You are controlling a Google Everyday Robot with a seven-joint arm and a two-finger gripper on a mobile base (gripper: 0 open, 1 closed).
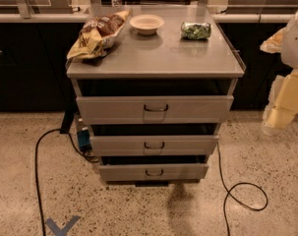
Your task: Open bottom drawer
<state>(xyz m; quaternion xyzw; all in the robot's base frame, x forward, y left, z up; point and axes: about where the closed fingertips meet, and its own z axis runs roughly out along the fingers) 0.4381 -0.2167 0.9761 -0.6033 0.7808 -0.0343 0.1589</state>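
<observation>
The bottom drawer (pixel 153 171) is the slimmest, lowest grey front of the metal cabinet (pixel 153 63), with a small dark loop handle (pixel 154 172) at its middle. A dark gap shows above its front. The mid-sized drawer (pixel 154 145) and the widest top drawer (pixel 155 109) are above it. My gripper (pixel 280 114) shows as a pale, blurred shape at the right edge, level with the top drawer and well to the right of the cabinet. It is far from the bottom handle and touches nothing.
On the cabinet top lie a chip bag (pixel 97 33), a pale bowl (pixel 146 23) and a green packet (pixel 196 30). Black cables (pixel 38 181) (pixel 242 193) run over the speckled floor on both sides. A dark counter stands behind.
</observation>
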